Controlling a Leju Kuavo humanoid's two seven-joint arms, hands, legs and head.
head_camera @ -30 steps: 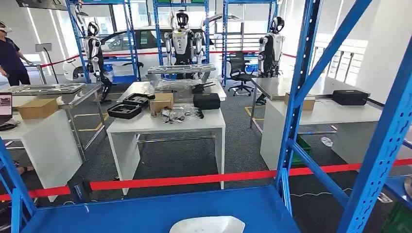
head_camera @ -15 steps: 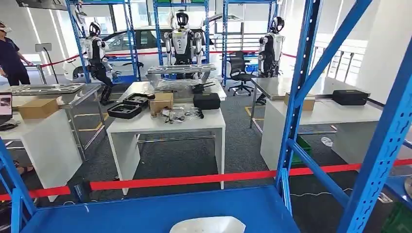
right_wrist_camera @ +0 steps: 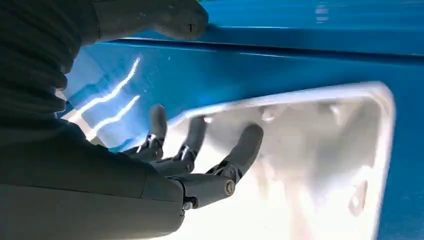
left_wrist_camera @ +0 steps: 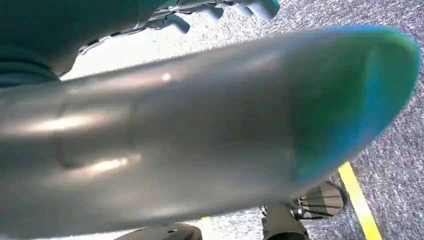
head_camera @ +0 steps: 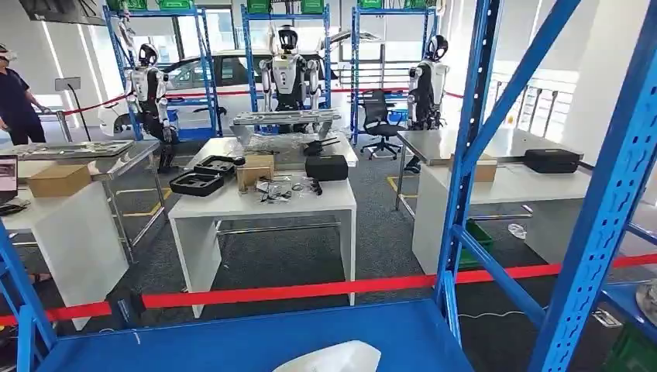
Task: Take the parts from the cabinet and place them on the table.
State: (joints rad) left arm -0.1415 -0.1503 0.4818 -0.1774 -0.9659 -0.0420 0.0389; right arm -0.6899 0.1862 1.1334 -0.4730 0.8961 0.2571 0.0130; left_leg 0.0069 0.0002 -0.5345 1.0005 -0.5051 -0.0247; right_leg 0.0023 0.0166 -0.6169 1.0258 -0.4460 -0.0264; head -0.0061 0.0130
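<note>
A white, shallow moulded part (head_camera: 329,359) lies on the blue cabinet shelf (head_camera: 232,341) at the bottom edge of the head view. In the right wrist view my right hand (right_wrist_camera: 200,160) hovers at that part (right_wrist_camera: 310,165), dark fingers (right_wrist_camera: 245,145) spread apart over its hollow face and the thumb (right_wrist_camera: 175,20) held away near the blue shelf (right_wrist_camera: 280,65). Nothing is gripped. In the left wrist view my left hand's pale fingertips (left_wrist_camera: 225,9) peek past a broad silver surface over grey carpet; how they lie is hidden.
Blue rack uprights and braces (head_camera: 465,155) frame the right side of the shelf. Beyond a red tape barrier (head_camera: 310,291) stand a white table (head_camera: 263,203) with boxes and cases and other tables. Parked humanoids (head_camera: 288,74) and a person (head_camera: 15,101) are at the back.
The camera has shifted a little, moving the room down and left in the picture. The white part now sits lower in the picture and looks tilted.
</note>
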